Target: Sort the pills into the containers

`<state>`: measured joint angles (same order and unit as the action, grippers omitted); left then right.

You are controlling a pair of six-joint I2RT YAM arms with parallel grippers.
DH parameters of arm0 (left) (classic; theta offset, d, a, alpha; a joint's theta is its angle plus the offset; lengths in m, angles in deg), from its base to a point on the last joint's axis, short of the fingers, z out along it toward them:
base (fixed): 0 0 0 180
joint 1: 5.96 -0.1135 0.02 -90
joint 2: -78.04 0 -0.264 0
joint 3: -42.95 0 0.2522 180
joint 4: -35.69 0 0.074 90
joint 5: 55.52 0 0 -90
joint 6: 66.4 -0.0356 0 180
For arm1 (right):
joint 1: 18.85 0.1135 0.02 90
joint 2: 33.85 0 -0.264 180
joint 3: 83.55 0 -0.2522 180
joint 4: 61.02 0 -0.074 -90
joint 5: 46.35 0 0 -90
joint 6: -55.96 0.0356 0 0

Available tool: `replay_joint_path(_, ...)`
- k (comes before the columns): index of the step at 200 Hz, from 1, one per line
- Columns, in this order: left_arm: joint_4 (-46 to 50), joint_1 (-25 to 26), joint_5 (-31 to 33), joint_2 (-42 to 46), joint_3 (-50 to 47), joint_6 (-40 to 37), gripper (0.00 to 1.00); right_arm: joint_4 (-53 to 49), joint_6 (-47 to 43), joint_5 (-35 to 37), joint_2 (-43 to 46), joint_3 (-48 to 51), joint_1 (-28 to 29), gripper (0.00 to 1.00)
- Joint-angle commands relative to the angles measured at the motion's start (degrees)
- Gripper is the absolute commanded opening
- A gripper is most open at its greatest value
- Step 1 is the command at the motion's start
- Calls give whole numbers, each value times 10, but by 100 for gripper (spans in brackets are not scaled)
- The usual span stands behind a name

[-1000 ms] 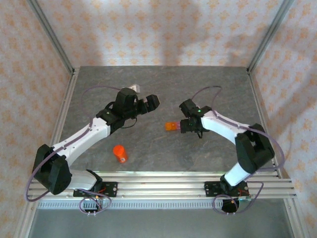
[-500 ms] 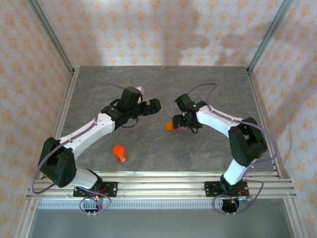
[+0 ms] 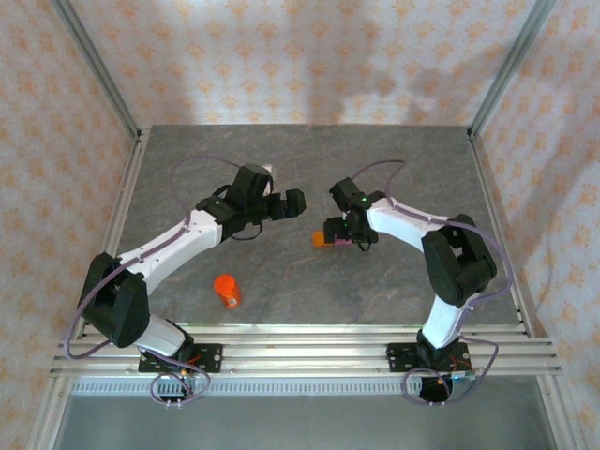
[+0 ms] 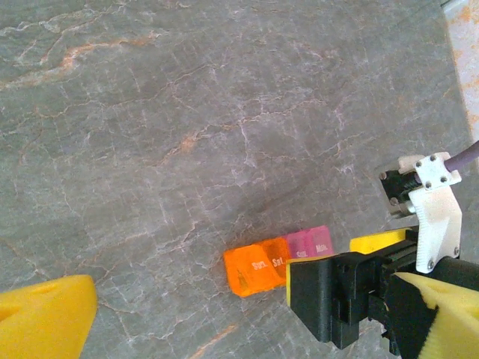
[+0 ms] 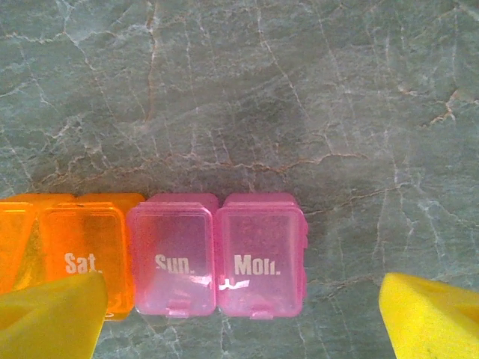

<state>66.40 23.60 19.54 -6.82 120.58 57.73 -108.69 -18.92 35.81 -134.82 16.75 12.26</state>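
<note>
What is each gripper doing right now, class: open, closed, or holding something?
Left gripper: open, holding nothing.
Right gripper: open, fingers spread over the pill box, not gripping it.

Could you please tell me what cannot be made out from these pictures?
- Top view: the pink end of the containers, covered by the right tool.
- Right wrist view: the orange end cell, cut off by the left edge and overlapped by a yellow pad.
- Top view: what the orange bottle holds, too small to tell.
</note>
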Motion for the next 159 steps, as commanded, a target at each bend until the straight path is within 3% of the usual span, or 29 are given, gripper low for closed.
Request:
replay_joint_path(1,27,-4,8,-12,23,-28,100,13,10,-3,-8,12,-7,93)
replay_joint_path(159,143,0,39,-87,103,-142,100,21,11,-16,-32,26,-12,92)
